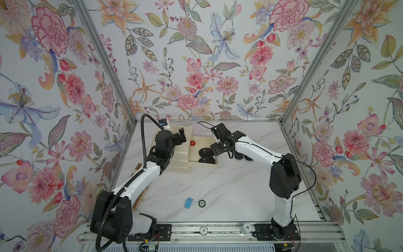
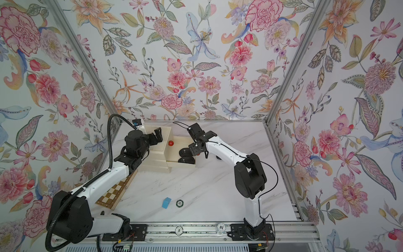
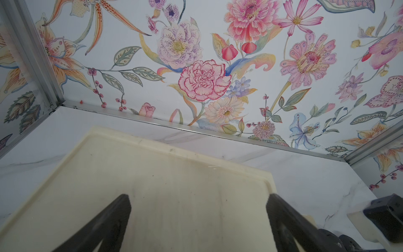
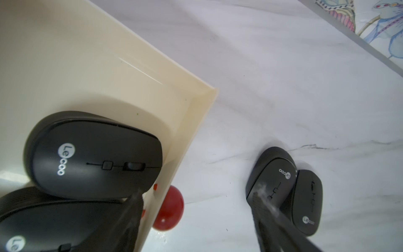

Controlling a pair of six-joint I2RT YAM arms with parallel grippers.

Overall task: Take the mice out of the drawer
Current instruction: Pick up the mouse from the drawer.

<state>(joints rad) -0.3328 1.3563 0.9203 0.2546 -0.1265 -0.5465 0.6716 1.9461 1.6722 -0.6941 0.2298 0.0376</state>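
**Both arms stretched inward, both grippers spread**

The left arm (image 1: 139,181) stood up from its base at the near edge, elbow bent, forearm running away toward the far side. Its wrist was turned so the left gripper (image 1: 182,137) angled away and toward the robot's right. Its 2 fingers (image 3: 104,224) stood well apart in the left wrist view. The right arm (image 1: 255,150) went steeply up to a high black elbow, then sloped down and across toward the left arm. The right gripper (image 1: 214,151) pointed downward, its 2 jaws spread wide. The 2 grippers were near each other but apart.
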